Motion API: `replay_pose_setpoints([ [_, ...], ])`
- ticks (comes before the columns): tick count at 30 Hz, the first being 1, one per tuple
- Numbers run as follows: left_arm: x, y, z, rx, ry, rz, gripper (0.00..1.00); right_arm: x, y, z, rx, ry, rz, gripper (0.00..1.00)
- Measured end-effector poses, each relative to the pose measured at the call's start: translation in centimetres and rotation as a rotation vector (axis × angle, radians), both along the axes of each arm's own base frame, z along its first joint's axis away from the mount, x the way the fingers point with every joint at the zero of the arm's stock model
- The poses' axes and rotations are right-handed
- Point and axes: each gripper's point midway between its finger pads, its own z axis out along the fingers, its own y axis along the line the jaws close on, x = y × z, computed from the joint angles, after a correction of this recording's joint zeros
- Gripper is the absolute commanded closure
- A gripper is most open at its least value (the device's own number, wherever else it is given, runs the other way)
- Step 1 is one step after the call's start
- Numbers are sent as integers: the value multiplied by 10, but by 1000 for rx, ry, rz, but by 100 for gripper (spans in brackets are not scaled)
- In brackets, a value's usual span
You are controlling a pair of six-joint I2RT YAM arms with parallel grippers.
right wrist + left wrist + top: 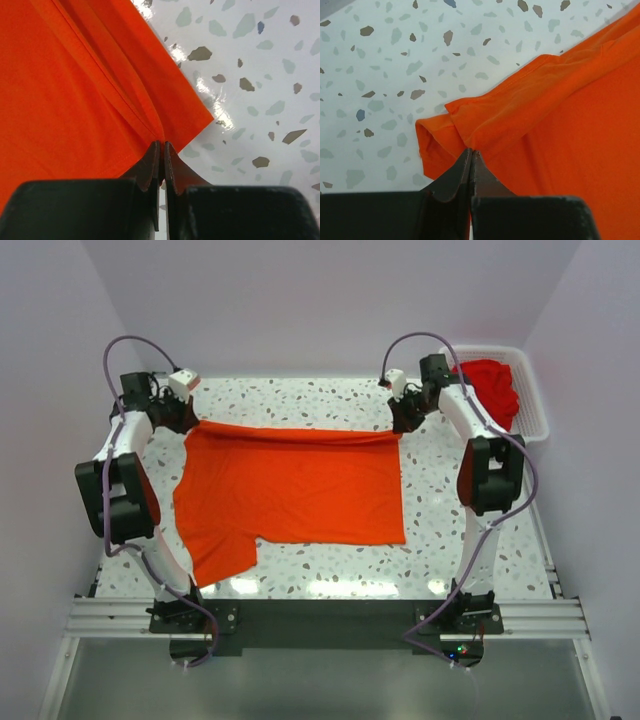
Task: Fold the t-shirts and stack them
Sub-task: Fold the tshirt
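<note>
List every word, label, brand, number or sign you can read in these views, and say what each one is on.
No text can be read in any view.
orange-red t-shirt: plain cloth, no print or tag showing.
red cloth in the white basket: no label visible on either.
speckled table: stone-chip pattern only, no markings.

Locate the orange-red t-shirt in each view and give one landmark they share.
Top external: orange-red t-shirt spread flat mid-table, between the arms.
Left wrist: it fills the right side, corner pinched by left gripper.
Right wrist: it fills the left side, corner pinched by right gripper.
Shared landmark: speckled tabletop.
</note>
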Motion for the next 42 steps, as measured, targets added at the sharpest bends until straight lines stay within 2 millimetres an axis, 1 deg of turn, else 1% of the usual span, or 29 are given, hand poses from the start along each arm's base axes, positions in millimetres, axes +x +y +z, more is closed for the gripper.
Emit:
replay_pose_setpoints([
  [3,-7,-1,-6,11,13,-9,100,-12,-1,-7,-8,33,12,100],
  [6,-15,0,-18,25,41,-13,100,-22,-1,-15,-17,60,29,100],
  [11,-40,1,-56,44,137,0,100,-40,4,-34,-38,111,72,100],
  [13,-48,2,-68,48,172,9,100,-46,6,-39,-50,128,92,100],
  [17,-50,7,-81,57,202,27,100,-49,9,-44,-74,131,120,100],
  [23,-51,8,-96,56,236,32,100,-49,6,-46,-102,132,136,100],
  [27,-51,9,-99,56,246,32,100,-48,5,-49,-118,136,150,100],
  [34,-48,10,-94,57,239,33,100,-51,6,-47,-128,142,169,100],
  [39,-41,11,-84,61,226,33,100,-50,6,-41,-132,135,182,100],
  [42,-38,12,-79,64,215,33,100,-51,6,-40,-136,136,186,100],
])
